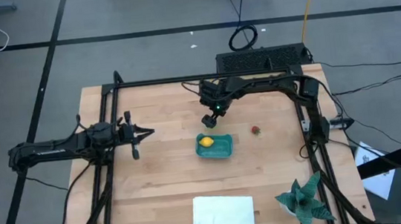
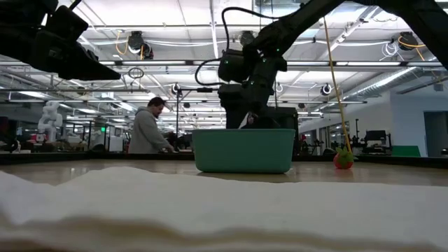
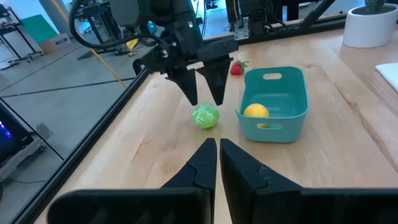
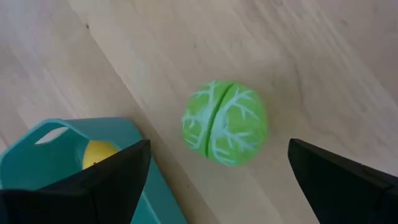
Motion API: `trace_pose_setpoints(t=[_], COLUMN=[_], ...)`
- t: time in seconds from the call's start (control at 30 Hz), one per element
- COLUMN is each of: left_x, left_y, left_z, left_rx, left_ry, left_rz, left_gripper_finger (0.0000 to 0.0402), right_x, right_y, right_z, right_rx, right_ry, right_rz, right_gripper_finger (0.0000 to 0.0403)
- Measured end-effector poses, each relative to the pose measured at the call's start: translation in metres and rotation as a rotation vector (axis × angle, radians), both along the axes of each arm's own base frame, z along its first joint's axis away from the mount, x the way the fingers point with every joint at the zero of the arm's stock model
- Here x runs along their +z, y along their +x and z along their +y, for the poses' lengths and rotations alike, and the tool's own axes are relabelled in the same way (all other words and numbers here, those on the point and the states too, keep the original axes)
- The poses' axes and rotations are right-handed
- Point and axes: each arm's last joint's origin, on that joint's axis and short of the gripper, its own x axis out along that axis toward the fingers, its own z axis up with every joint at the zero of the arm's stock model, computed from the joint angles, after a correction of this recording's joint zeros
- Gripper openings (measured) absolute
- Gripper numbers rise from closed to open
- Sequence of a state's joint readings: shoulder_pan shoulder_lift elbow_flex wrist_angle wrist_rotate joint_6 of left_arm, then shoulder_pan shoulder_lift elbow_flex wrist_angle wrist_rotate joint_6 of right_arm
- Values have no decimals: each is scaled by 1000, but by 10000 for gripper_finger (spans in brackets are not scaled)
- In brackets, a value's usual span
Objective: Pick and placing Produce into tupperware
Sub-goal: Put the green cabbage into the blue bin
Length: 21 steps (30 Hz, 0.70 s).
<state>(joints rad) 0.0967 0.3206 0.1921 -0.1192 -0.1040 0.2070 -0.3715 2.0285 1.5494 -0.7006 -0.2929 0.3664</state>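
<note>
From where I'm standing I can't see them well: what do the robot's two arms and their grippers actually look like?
Both arms are dark, nearly black, jointed and slim, with black cables looped along them. The right gripper ends in two flat, tapering black fingers below a boxy wrist that carries a small green-blue light. The left gripper has the same wedge-shaped black fingers. No markings can be read on either.

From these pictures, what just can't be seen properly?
- High view: the green ball is hidden under the right end effector.
- Low view: the tupperware wall hides the yellow lemon and the ball; white cloth blocks the foreground.
- Right wrist view: the red piece is outside the frame.
</note>
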Motion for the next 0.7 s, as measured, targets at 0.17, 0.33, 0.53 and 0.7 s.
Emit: trace_pose_setpoints(t=[0.17,0.33,0.53,0.7], left_x=[-1,-1,-1,-2], left_y=[0,0,0,-1], left_z=[0,0,0,0], left_rx=[0,0,-1,0], left_ry=[-1,1,0,0], left_rz=[10,13,15,20], left_gripper_finger=[26,26,26,26], right_x=[1,2,-7,-14], right_y=[0,4,3,6], right_z=[-1,-2,-2,-2], right_rx=[-2,-7,-15,-19], right_ry=[-2,-11,1,2], right_rz=[-11,-44,-3,3], right_gripper_finger=[371,371,371,371])
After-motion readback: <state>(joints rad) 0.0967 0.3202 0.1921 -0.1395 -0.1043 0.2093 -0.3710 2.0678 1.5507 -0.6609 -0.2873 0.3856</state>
